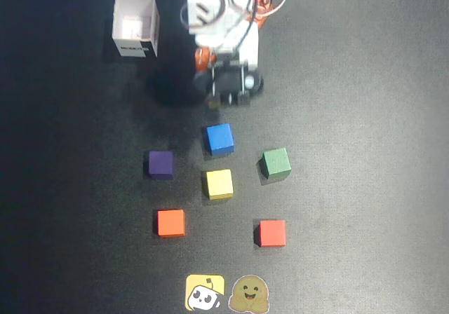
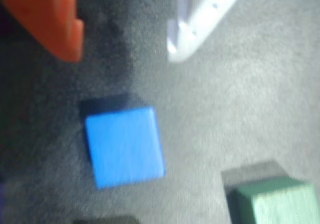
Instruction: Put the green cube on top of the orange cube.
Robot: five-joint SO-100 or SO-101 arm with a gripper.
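Your gripper [image 1: 223, 98] hangs near the arm's base, above the tabletop [image 1: 365, 118] and short of every cube. In the wrist view the fingers stand apart with nothing between them: the orange finger [image 2: 52, 21] upper left, the white one [image 2: 200, 19] upper right, bare mat in the gap.

The green cube [image 1: 276, 163] sits alone in the overhead view, right of and slightly below the blue cube [image 1: 219, 138], with clear space all round. In the wrist view it shows only at the lower right corner [image 2: 275, 201], so you are not lined up on it; the blue cube [image 2: 124, 146] sits nearer the middle.

The step in hand looks like the approach. Swing toward the green cube until it sits centred between the fingers in the wrist view, and turn the wrist so they close on two flat faces, not corners. Keep them wide while descending, and stay clear of the blue and yellow cubes [image 1: 219, 183].

The orange cube [image 1: 170, 223] lies lower left in the overhead view; do not mistake the red cube [image 1: 271, 233], lower right, for it.
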